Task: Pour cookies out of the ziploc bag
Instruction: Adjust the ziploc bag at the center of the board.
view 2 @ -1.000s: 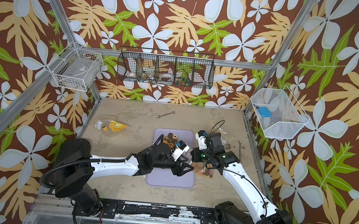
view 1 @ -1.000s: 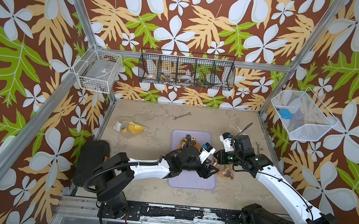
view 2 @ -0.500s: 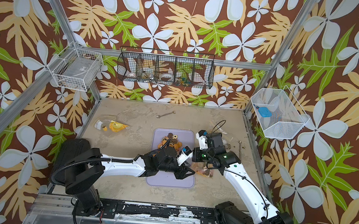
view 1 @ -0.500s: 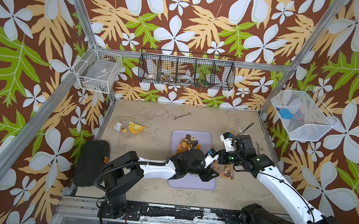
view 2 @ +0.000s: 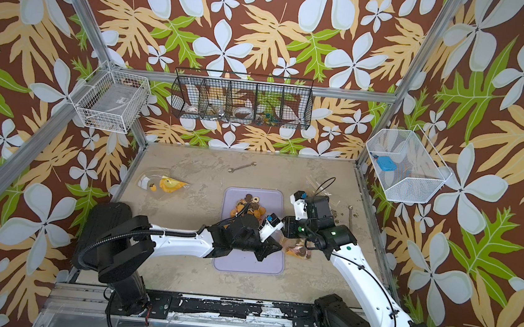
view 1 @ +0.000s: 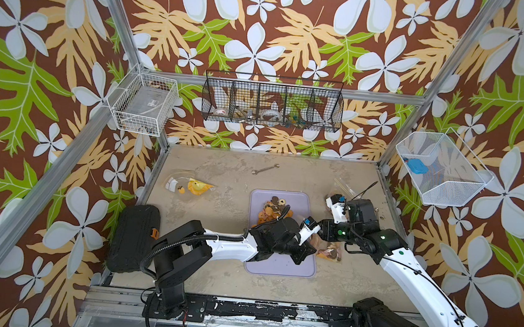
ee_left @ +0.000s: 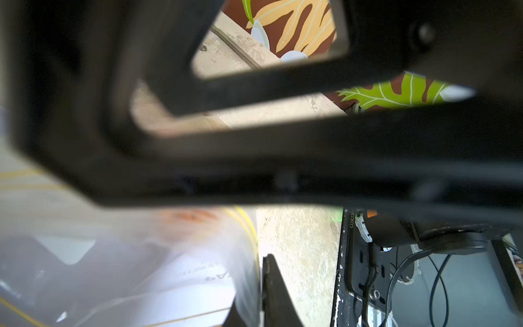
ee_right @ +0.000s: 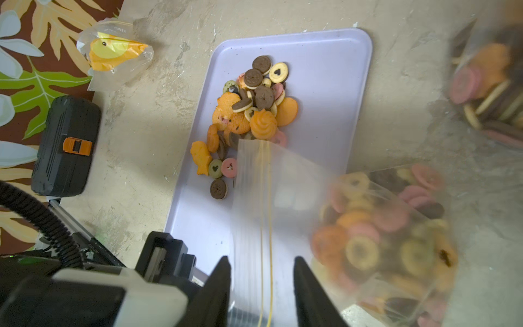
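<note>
My right gripper [ee_right: 261, 259] gapes around the ziploc bag [ee_right: 283, 184], left gripper [view 1: 306, 254] looks clamped on it. Bagged cookies [ee_right: 382, 226] sit just beside the tray [ee_right: 325, 70], so they might spill past it.

The only legible mark is a small white number on the black base rail [ee_left: 351, 223] at the near edge, seemingly 0823023. Faint grey print on the clear ziploc bag [ee_left: 198, 271] is too blurred to read.
</note>
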`<state>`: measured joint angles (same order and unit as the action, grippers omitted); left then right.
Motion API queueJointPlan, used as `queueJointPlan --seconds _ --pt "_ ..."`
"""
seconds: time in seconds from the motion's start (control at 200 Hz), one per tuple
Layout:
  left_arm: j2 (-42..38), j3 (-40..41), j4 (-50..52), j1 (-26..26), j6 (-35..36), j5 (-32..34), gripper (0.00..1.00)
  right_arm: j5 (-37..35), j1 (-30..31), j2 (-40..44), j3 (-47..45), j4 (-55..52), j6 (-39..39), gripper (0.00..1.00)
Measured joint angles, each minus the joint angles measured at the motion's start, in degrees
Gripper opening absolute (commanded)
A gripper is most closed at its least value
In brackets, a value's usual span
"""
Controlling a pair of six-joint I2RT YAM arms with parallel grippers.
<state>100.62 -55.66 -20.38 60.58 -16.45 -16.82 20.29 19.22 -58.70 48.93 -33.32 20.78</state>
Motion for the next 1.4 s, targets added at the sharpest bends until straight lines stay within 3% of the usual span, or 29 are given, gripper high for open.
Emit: queueJointPlan --seconds 0.035,0.055,0.075,0.175,0.631,1.066,1.401 --pt "0.02 0.00 0.00 0.00 -0.02 0.02 0.05 -1.22 -0.09 0.37 0.09 -0.46 0.00 0.72" --pt "0.02 0.00 0.00 0.00 -0.02 0.04 0.04 -2.05 -0.15 0.61 0.09 -0.70 0.02 0.95" --pt "0.02 0.00 -0.02 0.00 -0.02 0.02 0.04 -2.71 -0.22 0.81 0.09 -0.96 -0.02 1.00" --pt "0.22 0.00 -0.07 0.00 -0.28 0.22 0.01 -7.08 -1.11 1.90 0.02 -2.49 0.02 1.00" --pt "1.25 -1.40 0.04 0.02 -2.03 1.55 0.00 -5.18 -12.98 5.14 -2.91 -4.83 1.62 1.00" --pt "-2.78 0.52 2.49 -3.63 -7.52 7.37 0.00 -0.39 -15.10 3.82 -14.21 3.72 7.48 1.00" --pt "-1.18 1.40 4.15 -8.11 -10.40 5.77 0.00 4.09 -16.33 3.15 -20.87 11.21 8.81 1.00"
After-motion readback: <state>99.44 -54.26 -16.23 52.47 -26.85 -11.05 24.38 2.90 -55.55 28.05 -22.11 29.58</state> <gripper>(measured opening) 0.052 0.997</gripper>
